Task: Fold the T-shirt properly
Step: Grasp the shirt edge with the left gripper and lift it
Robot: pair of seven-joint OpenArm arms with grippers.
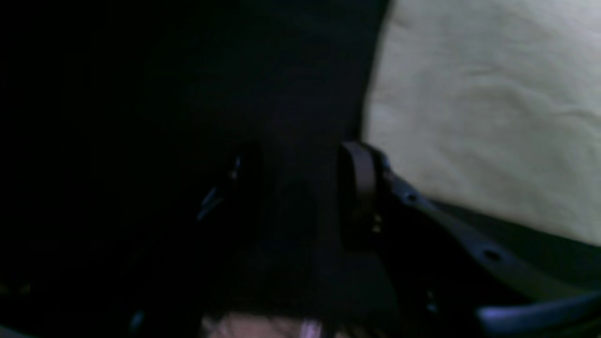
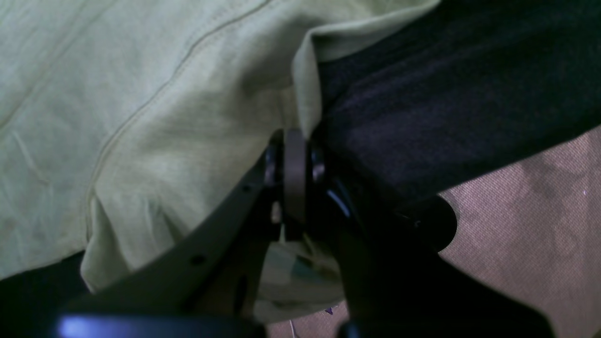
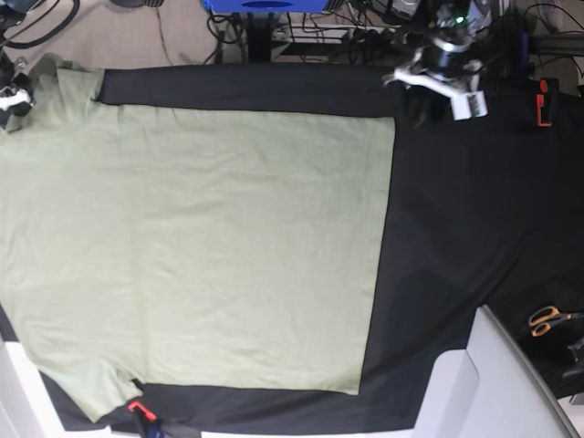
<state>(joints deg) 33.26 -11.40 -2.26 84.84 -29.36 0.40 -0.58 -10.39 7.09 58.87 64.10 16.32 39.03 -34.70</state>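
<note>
The pale sage-green T-shirt lies spread flat on the black table cloth, with its hem edge running down the middle right. My right gripper is shut on the edge of a sleeve at the table's far left corner, and it also shows in the base view. My left gripper is open and empty over the black cloth, just beside the shirt's edge. In the base view it hovers near the shirt's top right corner.
Orange-handled scissors lie at the right edge. A red clamp sits at the top right and another at the bottom left. A white panel stands at the bottom right. Cables crowd the far side.
</note>
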